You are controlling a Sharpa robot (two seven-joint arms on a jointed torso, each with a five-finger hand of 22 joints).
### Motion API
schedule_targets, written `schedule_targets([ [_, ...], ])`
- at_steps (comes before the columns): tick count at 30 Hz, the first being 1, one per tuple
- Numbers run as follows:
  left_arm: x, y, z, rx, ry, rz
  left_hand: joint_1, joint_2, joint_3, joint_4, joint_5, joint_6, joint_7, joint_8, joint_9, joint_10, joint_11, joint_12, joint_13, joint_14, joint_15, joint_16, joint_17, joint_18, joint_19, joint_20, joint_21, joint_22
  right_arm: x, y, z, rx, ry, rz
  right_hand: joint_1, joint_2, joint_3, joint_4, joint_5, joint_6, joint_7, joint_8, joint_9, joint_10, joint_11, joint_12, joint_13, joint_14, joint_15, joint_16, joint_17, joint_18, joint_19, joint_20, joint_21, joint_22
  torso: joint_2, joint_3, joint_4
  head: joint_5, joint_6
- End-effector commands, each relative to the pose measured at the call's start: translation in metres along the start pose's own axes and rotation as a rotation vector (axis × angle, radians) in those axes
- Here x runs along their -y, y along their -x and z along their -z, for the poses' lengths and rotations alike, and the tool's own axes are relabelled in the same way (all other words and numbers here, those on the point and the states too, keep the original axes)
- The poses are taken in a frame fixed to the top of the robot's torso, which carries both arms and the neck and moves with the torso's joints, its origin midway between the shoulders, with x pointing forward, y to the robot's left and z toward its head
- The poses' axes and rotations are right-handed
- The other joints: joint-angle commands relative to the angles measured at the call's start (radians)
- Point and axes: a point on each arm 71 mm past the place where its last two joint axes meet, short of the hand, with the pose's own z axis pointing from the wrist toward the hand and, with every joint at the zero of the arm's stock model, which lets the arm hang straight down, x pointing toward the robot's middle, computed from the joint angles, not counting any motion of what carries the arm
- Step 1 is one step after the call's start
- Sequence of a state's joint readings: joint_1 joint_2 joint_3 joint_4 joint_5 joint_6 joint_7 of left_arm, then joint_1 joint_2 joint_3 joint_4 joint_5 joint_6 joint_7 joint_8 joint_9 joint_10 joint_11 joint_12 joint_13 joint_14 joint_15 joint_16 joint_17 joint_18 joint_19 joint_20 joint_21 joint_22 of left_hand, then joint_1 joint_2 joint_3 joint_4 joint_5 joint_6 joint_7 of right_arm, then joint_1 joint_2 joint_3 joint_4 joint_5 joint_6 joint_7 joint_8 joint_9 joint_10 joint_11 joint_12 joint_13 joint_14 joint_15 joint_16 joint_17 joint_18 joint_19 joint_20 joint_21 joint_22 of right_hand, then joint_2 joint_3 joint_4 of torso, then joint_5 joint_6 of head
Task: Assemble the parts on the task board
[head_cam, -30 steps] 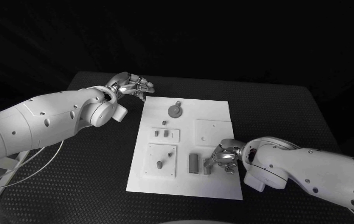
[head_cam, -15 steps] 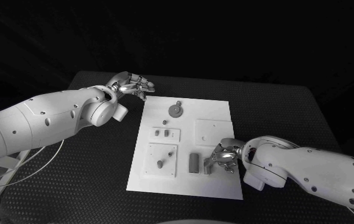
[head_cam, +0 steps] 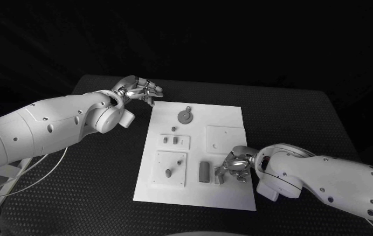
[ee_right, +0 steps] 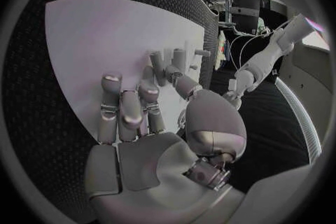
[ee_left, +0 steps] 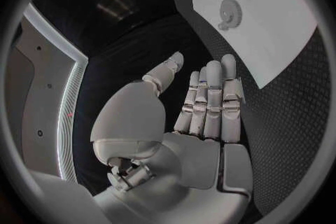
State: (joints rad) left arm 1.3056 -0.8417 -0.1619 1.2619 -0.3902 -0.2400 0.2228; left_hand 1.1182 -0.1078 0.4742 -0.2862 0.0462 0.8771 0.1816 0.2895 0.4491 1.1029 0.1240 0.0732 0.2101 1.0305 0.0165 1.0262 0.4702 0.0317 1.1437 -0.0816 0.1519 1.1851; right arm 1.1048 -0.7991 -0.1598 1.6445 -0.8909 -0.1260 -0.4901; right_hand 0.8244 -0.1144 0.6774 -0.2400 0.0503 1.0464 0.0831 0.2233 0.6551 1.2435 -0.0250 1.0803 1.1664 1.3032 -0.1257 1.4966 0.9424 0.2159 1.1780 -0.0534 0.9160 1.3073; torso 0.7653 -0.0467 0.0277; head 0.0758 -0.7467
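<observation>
Robot at black table (head_cam: 93, 193), white task board (head_cam: 225, 116) in the middle w/ small grey parts on it. Left hand (head_cam: 140, 91) hangs off the board's far-left corner, over bare table, fingers straight and loosely together, holding nothing. Right hand (head_cam: 235, 167) sits low over the board's near-right area, fingers bent down around a short upright grey part (head_cam: 218, 174); can't tell if it's actually gripped. Just left of it, a taller grey block (head_cam: 204, 172). Round disc w/ a stem (head_cam: 185, 116) lies near the board's far edge.
</observation>
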Motion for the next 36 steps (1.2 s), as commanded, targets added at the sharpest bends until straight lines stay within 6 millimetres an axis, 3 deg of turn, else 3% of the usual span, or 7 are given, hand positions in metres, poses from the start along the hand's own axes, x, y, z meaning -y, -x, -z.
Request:
schedule_targets([
  [1,0.0015,-0.0016,-0.0002,-0.012,-0.008,0.007,-0.003,0.004,-0.007,-0.001,0.004,-0.008,-0.002,0.005,-0.002,0.003,0.003,0.002,-0.002,0.001,0.000,-0.007,0.001,0.033,0.009,-0.001,-0.004,0.001,-0.0058,-0.0050,-0.0002,-0.018,0.033,-0.003,-0.002,-0.021,0.006,0.015,-0.002,-0.004,0.005,-0.001,0.001,-0.007,0.002,-0.004,-0.002,-0.003,-0.002,-0.005,-0.001,0.046,0.009,0.001,-0.007,0.007,0.000,0.0001,0.0001,0.000,0.000],
  [23,0.0013,-0.0012,0.0001,-0.011,-0.007,0.006,-0.003,0.003,-0.008,-0.001,0.004,-0.008,-0.002,0.005,-0.002,0.003,0.003,0.003,-0.002,0.001,0.000,-0.007,0.002,0.033,0.009,-0.001,-0.004,0.002,-0.0065,-0.0053,0.0002,-0.022,0.045,-0.027,-0.048,-0.062,0.018,0.098,-0.002,-0.001,0.004,0.000,0.002,-0.004,0.000,0.000,-0.001,0.002,-0.003,-0.005,0.006,0.046,0.014,-0.002,-0.011,0.010,0.000,-0.0007,0.0006,0.002,0.000],
  [36,0.0012,-0.0010,0.0002,-0.011,-0.007,0.005,-0.003,0.004,-0.008,-0.001,0.004,-0.008,-0.002,0.005,-0.002,0.003,0.003,0.003,-0.002,0.001,0.000,-0.007,0.002,0.033,0.009,-0.001,-0.005,0.002,-0.0056,-0.0061,0.0016,-0.038,0.052,-0.028,-0.101,-0.040,0.010,0.136,-0.002,0.019,-0.004,0.011,0.007,0.000,-0.007,0.007,0.003,0.005,-0.008,-0.002,0.016,0.046,0.012,-0.004,-0.011,0.015,0.000,0.0002,0.0001,0.005,-0.001],
])
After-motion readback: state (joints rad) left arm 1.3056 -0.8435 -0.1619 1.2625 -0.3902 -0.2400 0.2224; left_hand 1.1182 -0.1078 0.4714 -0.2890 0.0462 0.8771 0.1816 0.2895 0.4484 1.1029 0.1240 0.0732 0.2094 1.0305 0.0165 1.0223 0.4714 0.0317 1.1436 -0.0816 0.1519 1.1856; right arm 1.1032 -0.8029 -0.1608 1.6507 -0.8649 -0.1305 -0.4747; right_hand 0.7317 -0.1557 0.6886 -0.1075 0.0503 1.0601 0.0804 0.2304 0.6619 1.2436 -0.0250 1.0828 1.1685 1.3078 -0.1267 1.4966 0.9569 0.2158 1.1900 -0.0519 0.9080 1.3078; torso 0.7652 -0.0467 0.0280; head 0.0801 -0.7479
